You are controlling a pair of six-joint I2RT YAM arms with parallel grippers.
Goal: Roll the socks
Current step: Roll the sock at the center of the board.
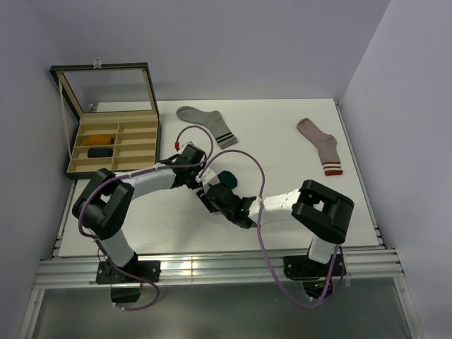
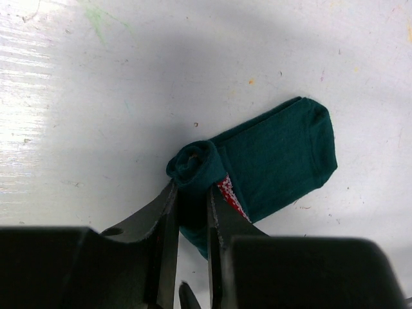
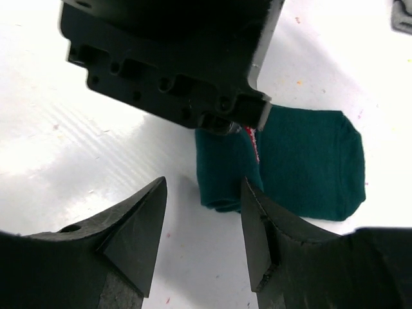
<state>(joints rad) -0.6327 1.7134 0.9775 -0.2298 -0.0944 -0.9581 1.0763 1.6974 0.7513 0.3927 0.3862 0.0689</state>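
The dark teal sock (image 2: 283,154) lies on the white table, partly rolled from one end, with a red-white bit of its figure showing beside the roll (image 2: 193,162). My left gripper (image 2: 191,193) is shut on that roll. In the top view the sock (image 1: 227,176) is mid-table between both grippers. My right gripper (image 3: 203,187) is open and empty, just short of the roll's end (image 3: 225,174), with the left gripper's body (image 3: 167,58) above it. A mustard-orange roll (image 1: 99,140) and a navy roll (image 1: 101,152) sit in the box.
A wooden compartment box (image 1: 157,141) with its glass lid (image 1: 106,88) raised stands at the far left. A grey striped sock (image 1: 205,121) lies at the back middle. A pinkish-beige sock (image 1: 321,145) lies at the back right.
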